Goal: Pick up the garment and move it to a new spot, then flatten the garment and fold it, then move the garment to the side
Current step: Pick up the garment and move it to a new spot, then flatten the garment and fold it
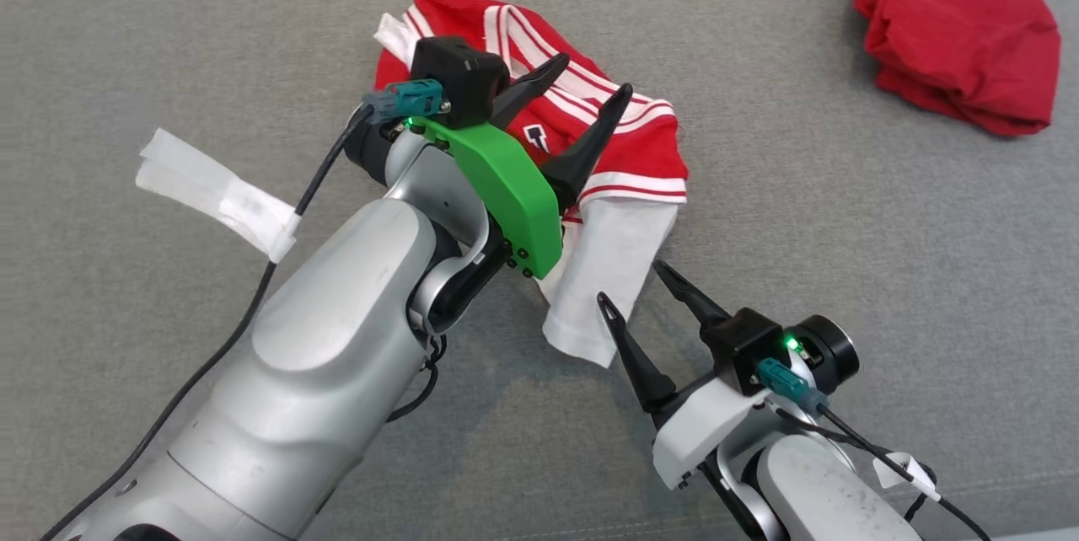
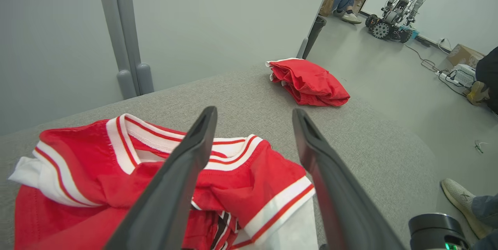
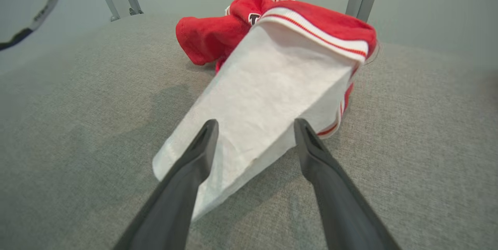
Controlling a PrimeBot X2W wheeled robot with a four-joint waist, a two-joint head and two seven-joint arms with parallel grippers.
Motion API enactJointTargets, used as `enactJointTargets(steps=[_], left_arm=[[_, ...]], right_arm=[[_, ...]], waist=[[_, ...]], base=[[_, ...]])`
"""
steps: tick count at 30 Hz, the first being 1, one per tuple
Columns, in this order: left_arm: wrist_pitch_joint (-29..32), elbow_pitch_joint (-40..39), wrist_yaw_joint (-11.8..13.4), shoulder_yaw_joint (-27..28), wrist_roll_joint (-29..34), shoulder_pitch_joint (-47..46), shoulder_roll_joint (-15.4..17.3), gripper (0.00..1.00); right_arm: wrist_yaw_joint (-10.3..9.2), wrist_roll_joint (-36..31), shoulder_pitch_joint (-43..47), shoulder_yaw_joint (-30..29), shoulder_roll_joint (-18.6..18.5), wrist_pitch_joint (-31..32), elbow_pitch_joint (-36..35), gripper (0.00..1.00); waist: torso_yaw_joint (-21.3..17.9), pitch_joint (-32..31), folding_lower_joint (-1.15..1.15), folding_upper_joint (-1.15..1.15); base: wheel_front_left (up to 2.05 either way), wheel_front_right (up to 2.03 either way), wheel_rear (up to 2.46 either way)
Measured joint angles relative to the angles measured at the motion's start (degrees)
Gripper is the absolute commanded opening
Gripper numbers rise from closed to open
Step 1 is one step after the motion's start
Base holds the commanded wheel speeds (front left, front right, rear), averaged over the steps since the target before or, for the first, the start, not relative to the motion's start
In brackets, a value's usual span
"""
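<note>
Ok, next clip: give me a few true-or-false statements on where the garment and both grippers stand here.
1. The garment lies crumpled on the grey surface. True.
2. The left gripper is shut on the garment. False: its jaws stand open over it, gripping nothing.
3. The right gripper is open, fingers pointing at the white sleeve. True.
4. The other red cloth touches the garment. False: it lies apart, at the far right.

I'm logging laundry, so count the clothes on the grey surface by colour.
Red and white shirt: 1
Red folded cloth: 1
Total: 2
</note>
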Motion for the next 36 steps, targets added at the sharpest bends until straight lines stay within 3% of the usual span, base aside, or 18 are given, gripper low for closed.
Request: enactJointTargets(steps=[5,10,15,22,36], left_arm=[[-2.76,-1.62,0.65,-0.16,-0.01,2.30,-0.01,1.00],[-4.48,-2.05,2.50,1.43,-0.59,6.08,0.04,1.00],[-5.63,-3.54,3.75,2.48,-0.68,9.16,1.99,1.00],[-6.91,-5.30,5.10,4.07,-1.00,12.94,5.94,1.00],[-7.92,-9.49,6.38,3.05,1.69,15.22,8.12,1.00]], right_arm=[[-1.90,1.59,0.47,-1.64,0.01,0.93,0.98,1.00],[-2.53,2.24,3.30,-1.87,0.05,1.51,0.78,1.00],[-3.43,3.39,6.01,-2.58,0.09,2.01,-1.25,1.00],[-3.90,4.94,10.52,-3.08,0.20,3.02,-3.64,1.00],[-4.34,12.50,12.87,-6.71,0.32,3.28,-2.89,1.00]], waist=[[4.48,-1.10,0.00,0.00],[7.84,-2.17,0.00,0.00],[10.15,-3.20,0.00,0.00],[10.08,-4.12,0.00,0.00],[9.05,-3.81,0.00,0.00]], base=[[0.00,0.00,0.00],[0.00,0.00,0.00],[0.00,0.00,0.00],[0.00,0.00,0.00],[0.00,0.00,0.00]])
